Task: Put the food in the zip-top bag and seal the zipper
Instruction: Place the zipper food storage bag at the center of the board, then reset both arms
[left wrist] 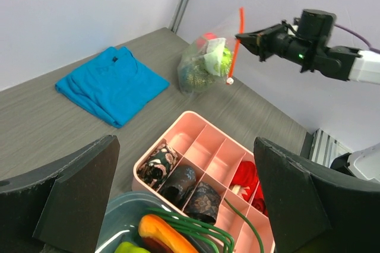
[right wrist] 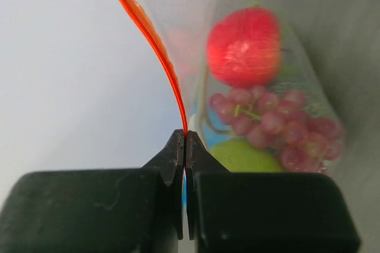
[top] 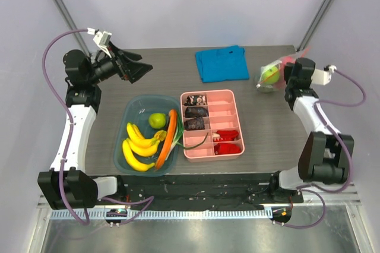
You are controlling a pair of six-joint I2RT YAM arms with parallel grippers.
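Observation:
The clear zip-top bag stands at the table's far right, its mouth lifted. My right gripper is shut on the orange-red zipper, pinching the strip near its middle. The left wrist view shows that gripper holding the zipper upright above the bag. Inside the bag lie food pieces: a red fruit, a purple grape bunch, a green apple and a head of broccoli. My left gripper hangs open and holds nothing, far left, high above the table.
A folded blue cloth lies at the back centre. A pink divided tray holds rolled fabric and red items. Left of it, a teal tub carries bananas, a carrot and a lime.

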